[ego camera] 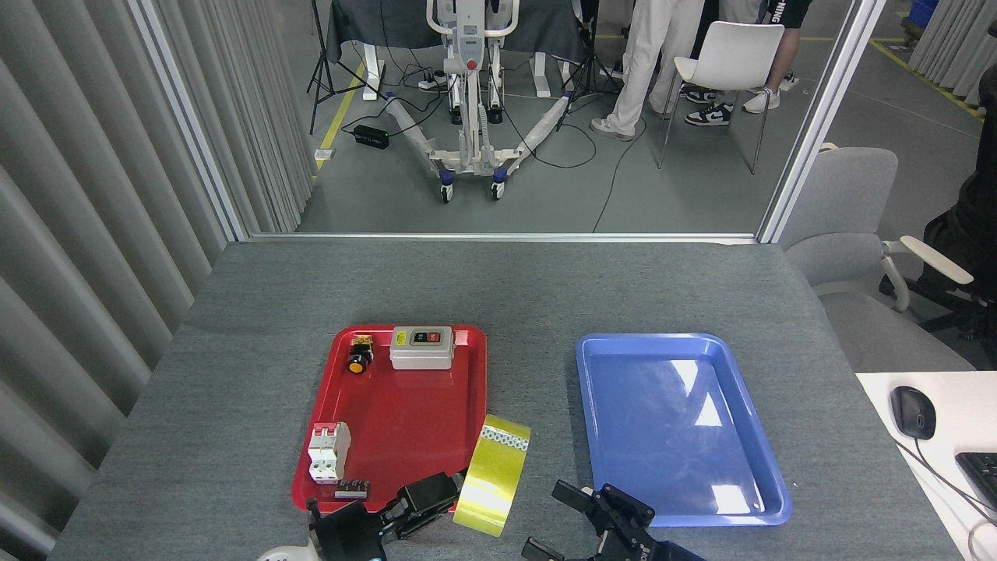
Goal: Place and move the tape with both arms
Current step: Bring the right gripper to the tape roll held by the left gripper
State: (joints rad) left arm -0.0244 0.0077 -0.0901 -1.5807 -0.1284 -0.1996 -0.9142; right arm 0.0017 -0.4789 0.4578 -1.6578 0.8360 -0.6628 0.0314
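The tape (492,475), a glossy yellow roll, is held up in the air, tilted, by the right front corner of the red tray (405,405). My left gripper (436,499) is shut on the roll's lower left side, its black fingers (424,495) pressed against it. My right gripper (580,518) is at the bottom edge, right of the tape and off the front left corner of the blue tray (744,502), its black fingers (604,502) spread open and holding nothing. A gap of grey table separates it from the roll.
The red tray holds a grey switch box (421,347), a small yellow push button (359,354), a white and red circuit breaker (328,452) and a small black part (351,489). The blue tray has nothing in it. A mouse (912,411) lies on a white desk at right.
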